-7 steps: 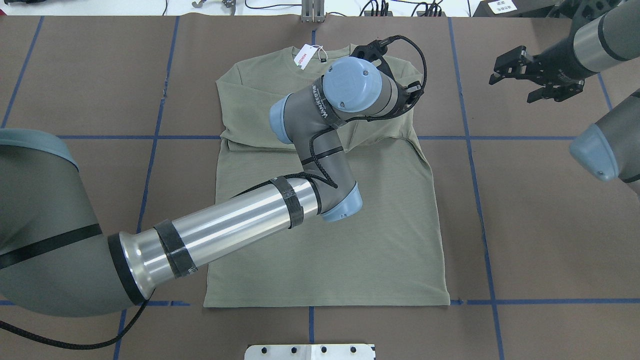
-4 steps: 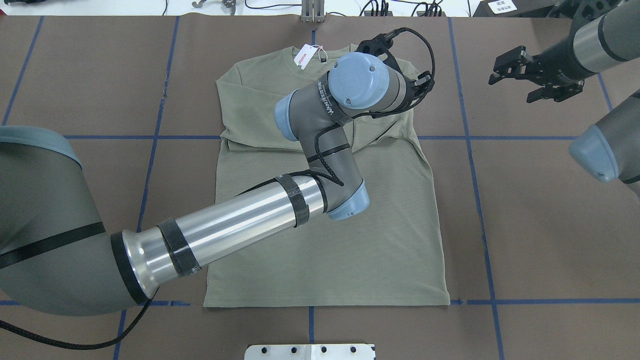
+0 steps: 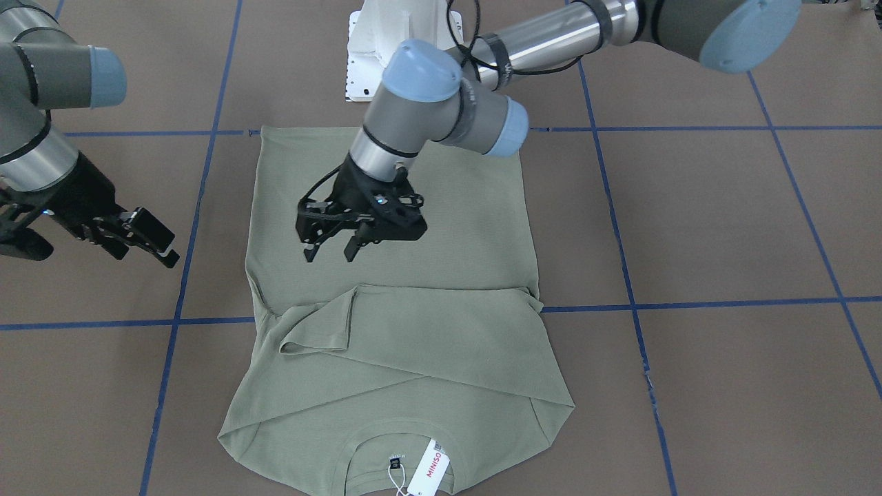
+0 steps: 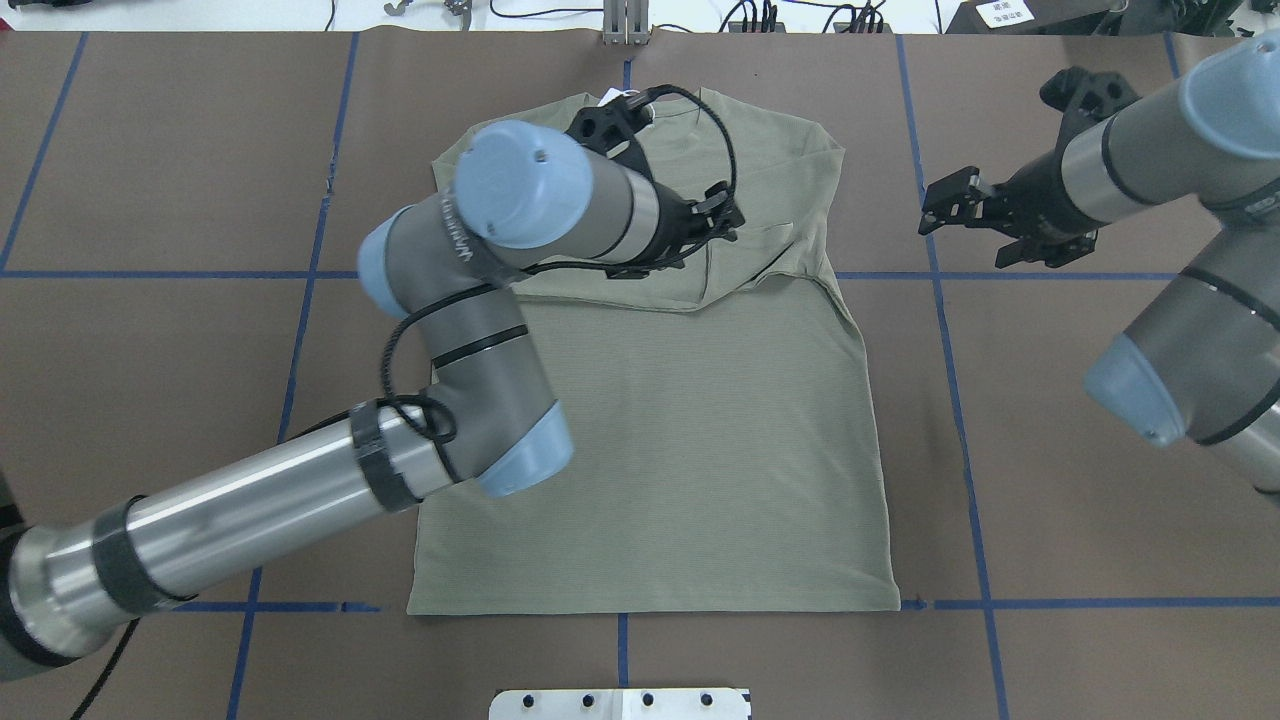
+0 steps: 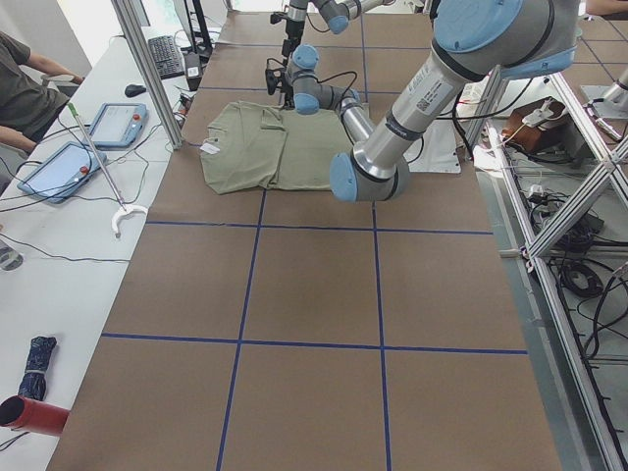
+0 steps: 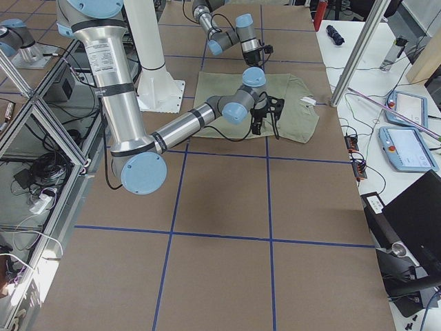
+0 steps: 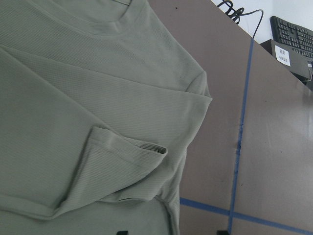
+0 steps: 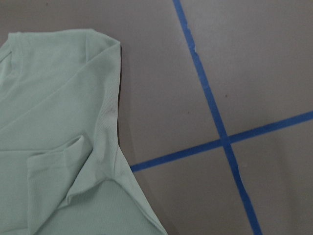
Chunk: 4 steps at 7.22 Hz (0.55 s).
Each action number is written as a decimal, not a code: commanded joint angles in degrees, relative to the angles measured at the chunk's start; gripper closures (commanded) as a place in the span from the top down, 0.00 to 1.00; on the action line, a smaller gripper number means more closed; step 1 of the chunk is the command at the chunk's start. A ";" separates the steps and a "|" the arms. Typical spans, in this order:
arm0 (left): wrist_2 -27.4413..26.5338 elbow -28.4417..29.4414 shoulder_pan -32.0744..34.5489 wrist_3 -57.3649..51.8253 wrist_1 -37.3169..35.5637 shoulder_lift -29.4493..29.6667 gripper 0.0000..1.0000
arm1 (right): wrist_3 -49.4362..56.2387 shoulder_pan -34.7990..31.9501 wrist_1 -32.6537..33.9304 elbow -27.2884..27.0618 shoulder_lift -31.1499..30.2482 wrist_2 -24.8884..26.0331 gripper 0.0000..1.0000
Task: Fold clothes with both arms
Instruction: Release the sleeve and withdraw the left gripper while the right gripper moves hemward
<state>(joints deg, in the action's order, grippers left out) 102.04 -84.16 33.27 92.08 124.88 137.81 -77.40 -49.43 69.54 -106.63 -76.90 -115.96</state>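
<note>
Left fingers (image 3: 313, 248), spread and empty, have swung from the shirt's (image 3: 468, 227) 1 o'clock shoulder toward its middle; my right fingers (image 3: 155, 234), also parted, have closed in from 3 o'clock. Sleeves lie crossed, shirt flat mid-surface (image 3: 689, 207); body fold likely next.

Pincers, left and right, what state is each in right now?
Left black two-finger pincer: open, empty, over the sage-green knit shirt.
Right black two-finger pincer: open, empty, beside the shirt.

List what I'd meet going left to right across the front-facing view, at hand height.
right hand → left hand → blue tape line
</note>
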 commanded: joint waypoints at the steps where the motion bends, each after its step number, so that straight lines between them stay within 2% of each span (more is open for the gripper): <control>1: 3.92 -14.84 1.69 -9.23 -5.23 -11.91 0.63 | -12.09 17.18 0.50 -8.56 -5.95 17.00 0.99; 2: 7.78 -18.81 3.88 -10.85 -6.56 -17.52 0.63 | -18.51 26.40 0.60 -11.29 -8.42 25.78 0.99; 3: 7.82 -22.33 4.51 -11.65 -6.66 -22.97 0.63 | -23.97 34.59 0.60 -15.32 -12.36 33.26 0.97; 4: 7.48 -22.71 4.69 -12.53 -6.66 -23.72 0.63 | -29.50 42.41 0.60 -17.01 -15.44 40.12 0.97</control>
<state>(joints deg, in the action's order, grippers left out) 109.23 -104.71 37.34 80.89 118.51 117.28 -99.86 -17.13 70.11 -120.52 -88.26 -84.91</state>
